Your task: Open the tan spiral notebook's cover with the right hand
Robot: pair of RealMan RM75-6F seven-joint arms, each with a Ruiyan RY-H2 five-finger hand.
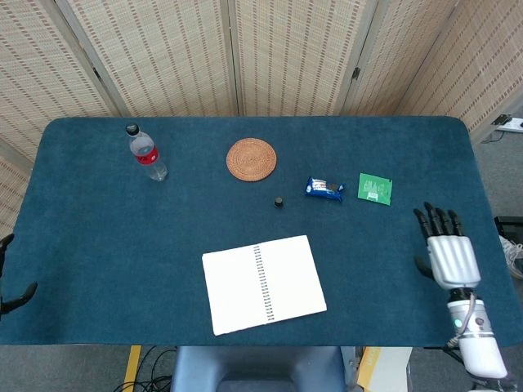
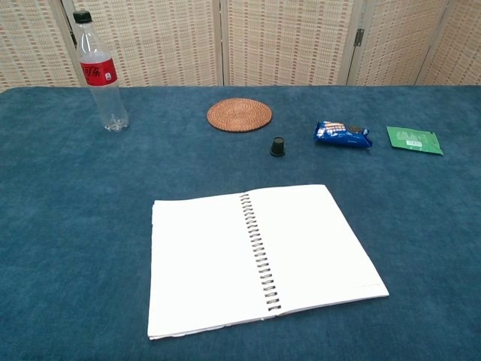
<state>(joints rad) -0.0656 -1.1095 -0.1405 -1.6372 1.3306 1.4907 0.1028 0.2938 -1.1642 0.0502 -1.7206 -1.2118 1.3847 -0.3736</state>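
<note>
- White pages up: your spiral notebook lies open flat on the blue table, near the front edge, centre. No tan cover shows in either view.
- Spiral binding runs roughly front to back, far end leaning slightly left. Open spread's long axis runs left to right.
- Readable text: water bottle has a red label with black characters, too small for you to read. Blue snack packet and green packet carry print, not legible.
- Your right hand is above the table's right side, fingers straight and spread, holding nothing, well apart from the notebook.
- Left hand: only dark fingertips at the frame's left edge; can't tell how far open it is.
- Both hands show in head view only; chest view shows neither.
- Woven round coaster at the far side, small black cap between coaster and notebook.
</note>
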